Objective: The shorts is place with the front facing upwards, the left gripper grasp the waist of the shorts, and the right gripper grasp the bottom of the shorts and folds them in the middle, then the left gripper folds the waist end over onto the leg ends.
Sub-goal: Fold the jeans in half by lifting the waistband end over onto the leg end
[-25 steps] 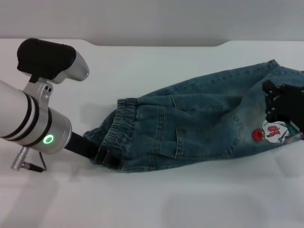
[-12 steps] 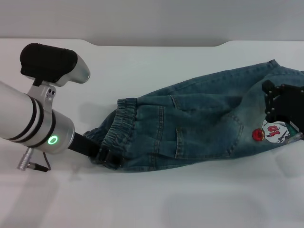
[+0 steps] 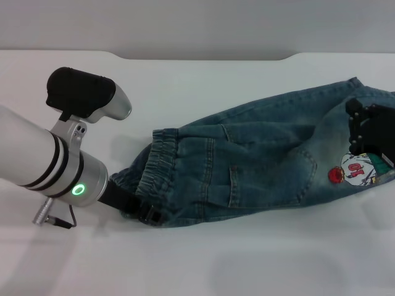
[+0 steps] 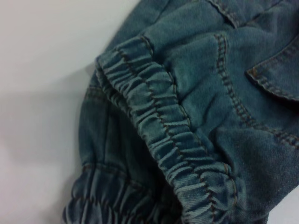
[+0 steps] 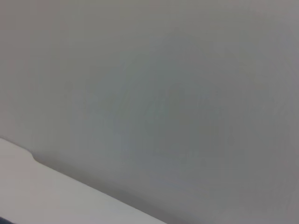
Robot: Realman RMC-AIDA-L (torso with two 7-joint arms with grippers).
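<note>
Shorts already folded lengthwise; the waist-over-legs fold is in hand.

The shorts (image 3: 259, 157) lie across the table (image 3: 203, 265); the left gripper (image 3: 147, 214) is closing on the waist (image 3: 157, 166); the right gripper (image 3: 370, 132) sits on the leg ends (image 3: 370, 102), grip unclear; next, the waist likely needs lifting toward the hems.
</note>
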